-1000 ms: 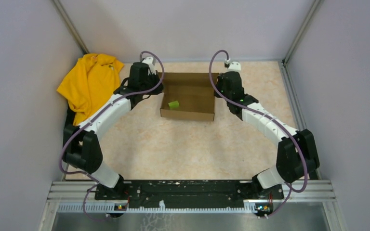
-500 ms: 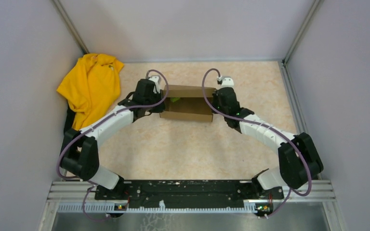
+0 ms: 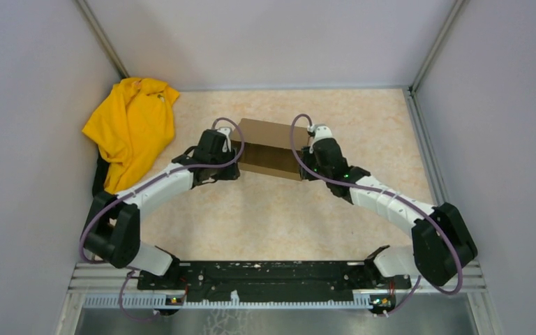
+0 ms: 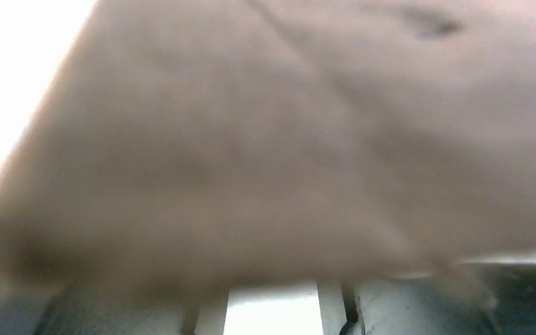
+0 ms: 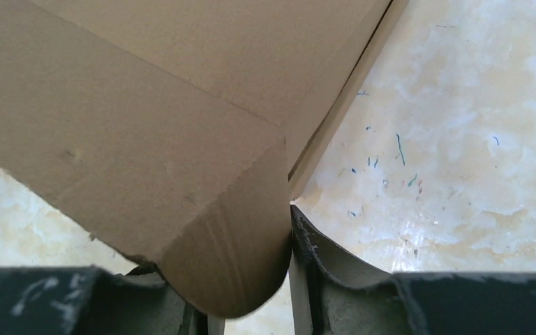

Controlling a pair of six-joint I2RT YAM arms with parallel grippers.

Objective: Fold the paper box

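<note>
Lying toward 12 o'clock of the table (image 3: 265, 223) centre, the paper box (image 3: 269, 148) is running lengthwise 9-to-3, equally near both arms. The left gripper (image 3: 234, 151) is crowding its 9 o'clock end and the right gripper (image 3: 303, 160) is straddling its 3 o'clock corner; whether either is clamping or loose, I cannot tell.

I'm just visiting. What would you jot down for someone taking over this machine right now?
Left claw: at the paper box's left end; view blurred, grip unclear.
Right claw: at the right end, a rounded corner tab between its fingers; grip unclear.
Done: lid looks folded only partway down over the box.
Left: probably close the lid, check the tabs are tucked, then back both claws away.
</note>
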